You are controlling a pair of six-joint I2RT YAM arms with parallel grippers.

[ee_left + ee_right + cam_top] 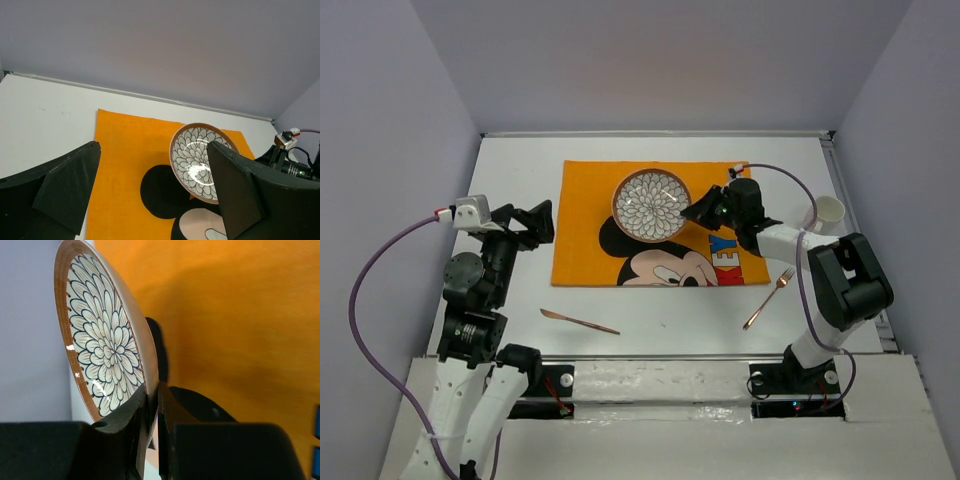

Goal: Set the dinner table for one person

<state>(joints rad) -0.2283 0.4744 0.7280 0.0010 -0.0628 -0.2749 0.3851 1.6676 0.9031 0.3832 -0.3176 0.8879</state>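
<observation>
A round plate (650,205) with a black-and-white petal pattern and brown rim hangs just above the orange Mickey Mouse mat (590,235) on the white dinner table (520,170). My right gripper (704,209) is shut on the plate's right rim; in the right wrist view the fingers (172,410) pinch the rim of the plate (107,347), which is lifted and tilted. My left gripper (542,222) is open and empty at the mat's left edge; its wrist view shows the plate (196,160) between the spread fingers (235,195). A copper knife (580,321) and a copper fork (767,298) lie near the front.
A white cup (828,213) stands at the right edge of the table, behind my right arm. Grey walls close in the back and both sides. A raised white ledge (650,365) runs along the front edge by the arm bases.
</observation>
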